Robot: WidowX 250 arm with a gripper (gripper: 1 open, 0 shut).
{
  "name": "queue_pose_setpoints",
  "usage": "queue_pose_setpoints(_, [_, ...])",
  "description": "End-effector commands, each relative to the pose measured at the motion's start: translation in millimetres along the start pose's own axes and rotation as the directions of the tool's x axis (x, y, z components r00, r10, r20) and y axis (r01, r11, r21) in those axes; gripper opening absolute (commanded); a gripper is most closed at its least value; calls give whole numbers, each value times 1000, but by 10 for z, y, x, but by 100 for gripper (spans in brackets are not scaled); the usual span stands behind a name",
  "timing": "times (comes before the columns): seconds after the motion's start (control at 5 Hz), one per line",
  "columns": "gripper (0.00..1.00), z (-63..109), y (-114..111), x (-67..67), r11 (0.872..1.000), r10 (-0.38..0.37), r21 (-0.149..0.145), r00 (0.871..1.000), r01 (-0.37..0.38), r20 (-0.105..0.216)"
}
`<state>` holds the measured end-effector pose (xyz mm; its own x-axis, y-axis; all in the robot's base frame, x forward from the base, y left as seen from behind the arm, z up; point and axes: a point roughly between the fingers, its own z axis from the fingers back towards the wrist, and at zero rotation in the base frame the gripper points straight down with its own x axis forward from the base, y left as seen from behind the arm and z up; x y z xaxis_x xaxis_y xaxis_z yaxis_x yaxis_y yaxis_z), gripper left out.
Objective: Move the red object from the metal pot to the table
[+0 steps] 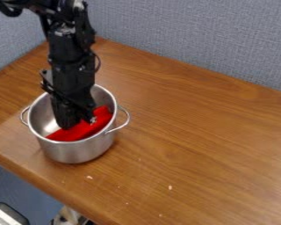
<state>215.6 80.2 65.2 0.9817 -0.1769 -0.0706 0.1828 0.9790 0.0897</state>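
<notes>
**Operator:** Red piece [84, 128] is inside the metal pot [70, 132], lying on or near the bottom, toward the right side of the bowl as the camera sees it. The pot stands on the tabletop [202, 132], near its front left corner.

**Inspector:** And the fingers?

**Operator:** My fingers [76, 116] reach straight down into the pot and are partly open, right at the red piece. From this angle I cannot confirm whether they have pinched an edge of it or merely rest against it; the arm hides the contact.

**Inspector:** Your assessment of how the piece will handle?

**Operator:** I judge it light, small and flat, with a plain smooth surface. It looks thin, so there is little to bite on. Whether it is stiff or soft I cannot tell from here. Lying flat against polished steel, it may slide away rather than lift.

**Inspector:** Where would you take hold?

**Operator:** On a raised edge, pinching across the thin dimension, ideally where the piece leans against the pot wall. A grip on the flat face would likely slip.

**Inspector:** Risks?

**Operator:** Two. The piece may drop on the lift if the hold is only on a corner. Also, the pot seems light and free-standing, so I may drag or tip it if the fingers catch the rim or a loop handle coming out.

**Inspector:** Task status?

**Operator:** Not done; the red piece is not yet on the tabletop.
</notes>
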Motion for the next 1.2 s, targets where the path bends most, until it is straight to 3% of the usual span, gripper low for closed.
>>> queue_pose_setpoints(0.0, [0,267,34,123,1000,20,9,998,-20,52])
queue_pose_setpoints(0.4, [0,672,-181,342,1000,6,-18,999,-6,48])
queue_pose_setpoints(0.6, [0,806,-489,429,999,-37,-15,997,38,61])
queue_pose_setpoints(1.0, [0,778,-1243,433,986,-165,-2,983,166,79])
